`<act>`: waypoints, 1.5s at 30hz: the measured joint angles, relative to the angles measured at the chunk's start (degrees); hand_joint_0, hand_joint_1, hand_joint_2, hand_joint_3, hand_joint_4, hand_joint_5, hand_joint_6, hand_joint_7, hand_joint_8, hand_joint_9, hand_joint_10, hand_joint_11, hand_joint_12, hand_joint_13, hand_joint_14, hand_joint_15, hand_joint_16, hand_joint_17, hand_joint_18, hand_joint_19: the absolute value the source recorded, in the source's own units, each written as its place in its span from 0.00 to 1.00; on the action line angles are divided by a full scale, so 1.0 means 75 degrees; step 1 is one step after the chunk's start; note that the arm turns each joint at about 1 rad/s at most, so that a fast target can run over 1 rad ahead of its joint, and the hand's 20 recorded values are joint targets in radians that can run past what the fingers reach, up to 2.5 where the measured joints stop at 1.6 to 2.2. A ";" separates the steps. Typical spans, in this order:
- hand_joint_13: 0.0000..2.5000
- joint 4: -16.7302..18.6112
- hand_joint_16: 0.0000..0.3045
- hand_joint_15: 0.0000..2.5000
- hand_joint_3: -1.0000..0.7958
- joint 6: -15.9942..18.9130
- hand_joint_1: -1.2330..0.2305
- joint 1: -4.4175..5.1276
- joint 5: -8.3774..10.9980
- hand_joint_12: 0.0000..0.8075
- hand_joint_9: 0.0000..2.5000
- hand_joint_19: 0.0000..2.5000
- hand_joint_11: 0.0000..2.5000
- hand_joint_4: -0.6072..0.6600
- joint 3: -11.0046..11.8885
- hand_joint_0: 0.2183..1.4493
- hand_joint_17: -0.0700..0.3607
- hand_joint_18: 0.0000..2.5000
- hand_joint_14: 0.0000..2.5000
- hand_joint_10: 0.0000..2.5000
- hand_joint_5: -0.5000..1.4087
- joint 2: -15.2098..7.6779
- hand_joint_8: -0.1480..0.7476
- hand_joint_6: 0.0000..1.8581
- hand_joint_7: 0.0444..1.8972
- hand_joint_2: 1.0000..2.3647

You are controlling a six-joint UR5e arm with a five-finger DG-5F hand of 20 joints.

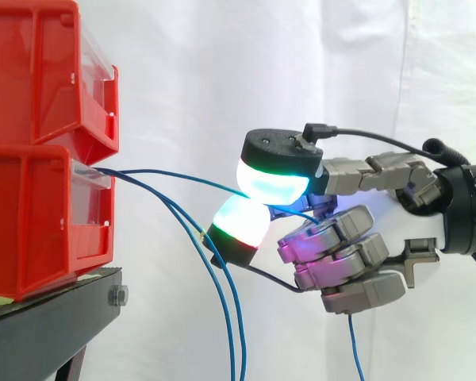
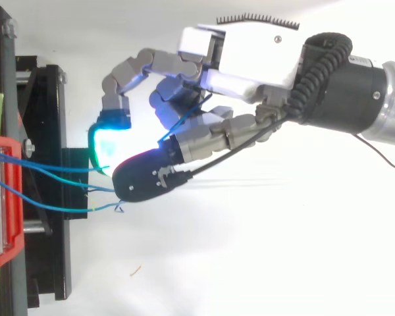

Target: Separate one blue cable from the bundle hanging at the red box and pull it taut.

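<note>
We note the robot hand (image 1: 345, 242), centre frame, pinching one blue cable (image 1: 174, 175) between two pads (image 1: 274, 182); other cables (image 1: 201, 232) sag from the red bin (image 1: 40, 214) at left.

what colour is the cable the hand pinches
Blue. The side view shows it best: the cable sits pinched in the hand.

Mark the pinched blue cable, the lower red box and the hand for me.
pinched blue cable (image 1: 174, 175), side view, on its free mid-span.
lower red box (image 1: 40, 214), side view, on its side wall.
hand (image 2: 250, 62), top view, on its back.
</note>
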 measured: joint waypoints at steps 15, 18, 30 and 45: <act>0.39 -0.1147 0.16 0.52 0.57 -0.0316 0.30 0.0001 -0.0229 0.51 0.32 0.62 0.45 0.35 -0.0034 0.36 0.42 0.64 1.00 1.00 0.20 0.0555 0.58 0.50 0.60 0.01; 0.39 -0.1401 0.16 0.51 0.57 -0.0317 0.30 0.0007 -0.0223 0.51 0.32 0.62 0.45 0.35 -0.0127 0.36 0.42 0.64 1.00 1.00 0.20 0.0600 0.58 0.50 0.60 0.01; 0.39 -0.0900 0.16 0.52 0.57 0.0028 0.30 0.0078 0.0084 0.50 0.32 0.61 0.45 0.35 -0.1148 0.36 0.42 0.64 1.00 1.00 0.20 0.0778 0.59 0.50 0.60 0.01; 0.39 -0.0030 0.18 0.51 0.55 -0.0179 0.31 0.0123 0.0522 0.52 0.31 0.61 0.44 0.37 -0.1280 0.37 0.45 0.64 1.00 1.00 0.20 0.0792 0.61 0.50 0.65 0.00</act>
